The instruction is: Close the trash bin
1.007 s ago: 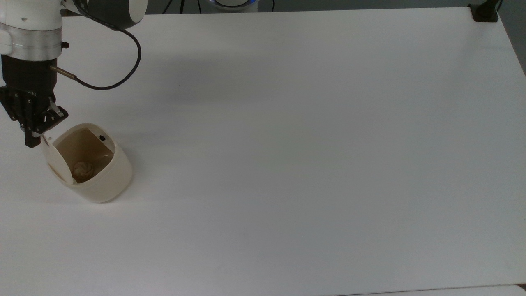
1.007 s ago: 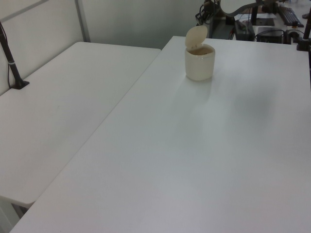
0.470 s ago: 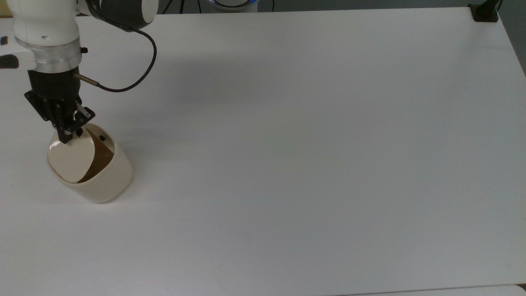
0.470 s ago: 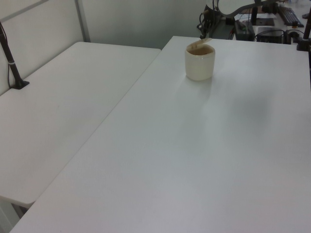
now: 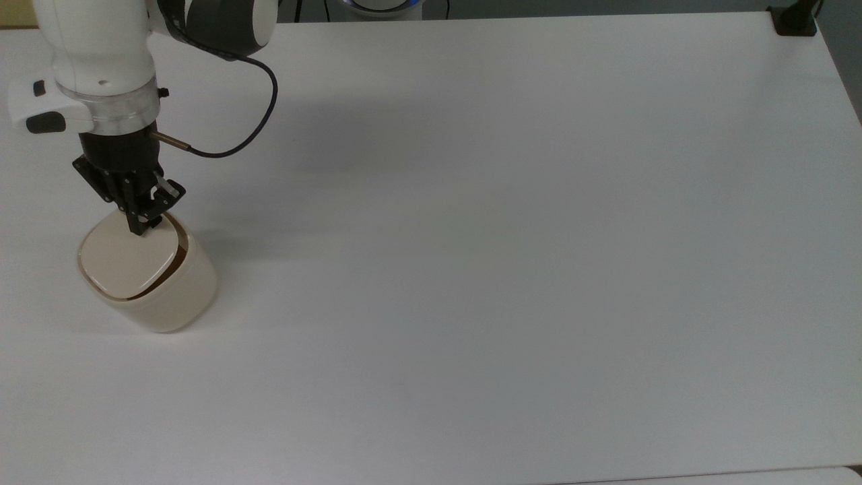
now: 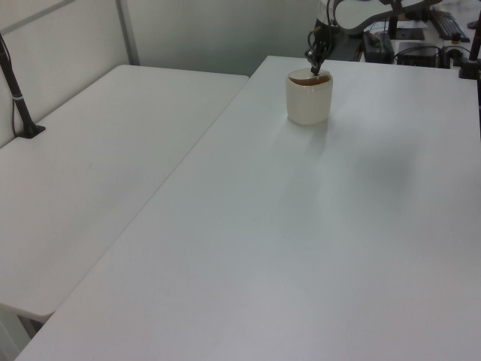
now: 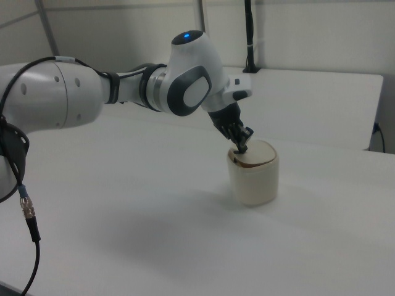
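On the white table (image 5: 471, 236), the trash bin (image 5: 148, 273) has its lid (image 5: 128, 259) nearly flat; the gripper (image 5: 141, 225), fingers clenched together, presses the lid's edge.

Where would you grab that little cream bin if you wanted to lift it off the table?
Probably by the tub of the trash bin, squeezed across its two opposite side walls from above or level from the side. The lid lies flat and nearly shut, offering no edge to pinch, and the rounded-square walls stand upright. The gripper sits on the lid's edge, so it would need to back off first.
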You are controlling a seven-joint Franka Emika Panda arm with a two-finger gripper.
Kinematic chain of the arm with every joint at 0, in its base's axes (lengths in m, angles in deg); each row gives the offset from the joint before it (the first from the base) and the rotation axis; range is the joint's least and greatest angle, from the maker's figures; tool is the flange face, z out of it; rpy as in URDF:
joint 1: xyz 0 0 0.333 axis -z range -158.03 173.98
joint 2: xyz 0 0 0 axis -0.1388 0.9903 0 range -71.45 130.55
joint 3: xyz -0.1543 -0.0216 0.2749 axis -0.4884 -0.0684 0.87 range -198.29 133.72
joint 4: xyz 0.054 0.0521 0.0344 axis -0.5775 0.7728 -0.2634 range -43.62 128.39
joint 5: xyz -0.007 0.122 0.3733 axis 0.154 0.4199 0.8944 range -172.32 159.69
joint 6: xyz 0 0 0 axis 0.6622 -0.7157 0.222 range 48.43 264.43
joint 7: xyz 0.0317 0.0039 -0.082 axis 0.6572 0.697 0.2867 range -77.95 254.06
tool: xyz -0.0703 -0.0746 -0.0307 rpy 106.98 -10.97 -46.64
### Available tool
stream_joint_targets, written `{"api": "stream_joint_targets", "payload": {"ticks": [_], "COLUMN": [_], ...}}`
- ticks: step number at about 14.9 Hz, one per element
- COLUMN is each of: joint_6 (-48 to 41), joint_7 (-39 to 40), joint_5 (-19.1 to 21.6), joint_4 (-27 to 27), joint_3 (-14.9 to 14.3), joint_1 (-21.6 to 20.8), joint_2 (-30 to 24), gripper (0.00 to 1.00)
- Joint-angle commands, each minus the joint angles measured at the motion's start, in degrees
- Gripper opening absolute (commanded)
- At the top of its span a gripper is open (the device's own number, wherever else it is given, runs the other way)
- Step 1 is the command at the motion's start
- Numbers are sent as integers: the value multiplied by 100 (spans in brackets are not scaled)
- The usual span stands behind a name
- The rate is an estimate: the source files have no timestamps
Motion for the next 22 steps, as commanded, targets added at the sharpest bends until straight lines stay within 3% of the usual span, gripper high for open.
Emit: {"api": "stream_joint_targets", "payload": {"ticks": [1, 9, 13, 17, 22], "joint_6": [-63, -54, -142, -870, -2555], "joint_7": [107, 98, 72, 72, 151], "joint_5": [-61, -61, 27, 1, -78], "joint_4": [121, 156, 24, 15, 42], "joint_3": [-12, -12, 6, -3, -3], "joint_1": [-9, 9, -70, -623, -1387], "joint_2": [17, 150, -262, -807, -1370], "gripper": [2, 3, 3, 3, 3]}}
